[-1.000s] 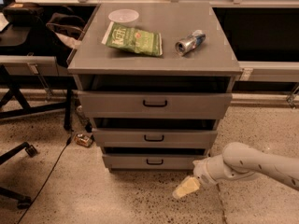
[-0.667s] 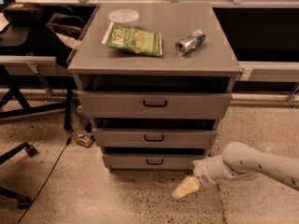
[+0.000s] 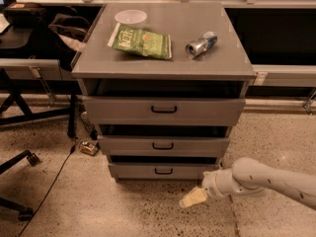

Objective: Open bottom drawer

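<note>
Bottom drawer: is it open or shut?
Seemingly shut: the bottom drawer front sits in line beneath the middle drawer. The gripper hangs low beside its right corner, off the handle.

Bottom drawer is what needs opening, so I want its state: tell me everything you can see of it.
The bottom drawer is the lowest of three in the grey cabinet. It has a flat, low, grey, metal-looking front with a small black bar handle at its middle. It sits level just above the speckled floor, with a dark gap between it and the middle drawer. Nothing touches it. The end effector hangs below its right end, apart from the handle.
</note>
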`<action>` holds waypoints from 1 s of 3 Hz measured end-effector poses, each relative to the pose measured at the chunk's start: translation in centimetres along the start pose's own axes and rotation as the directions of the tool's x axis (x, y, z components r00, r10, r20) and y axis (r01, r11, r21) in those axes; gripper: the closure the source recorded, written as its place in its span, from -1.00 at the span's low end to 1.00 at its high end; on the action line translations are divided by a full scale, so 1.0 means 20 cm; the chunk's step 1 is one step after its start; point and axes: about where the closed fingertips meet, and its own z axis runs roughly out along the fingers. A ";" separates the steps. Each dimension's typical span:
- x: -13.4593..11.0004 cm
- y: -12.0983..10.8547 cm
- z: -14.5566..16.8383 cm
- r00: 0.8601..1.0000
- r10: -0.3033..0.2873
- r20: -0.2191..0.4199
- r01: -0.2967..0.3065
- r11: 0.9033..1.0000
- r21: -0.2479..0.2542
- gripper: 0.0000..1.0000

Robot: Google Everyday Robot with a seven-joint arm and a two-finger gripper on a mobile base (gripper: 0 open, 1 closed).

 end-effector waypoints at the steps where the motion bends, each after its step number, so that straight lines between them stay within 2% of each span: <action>1: 0.02 -0.11 0.13 1.000 0.024 0.015 -0.024 1.000 -0.014 -1.00; 3: 0.00 -0.30 0.33 0.998 0.057 0.013 -0.056 0.997 -0.059 -1.00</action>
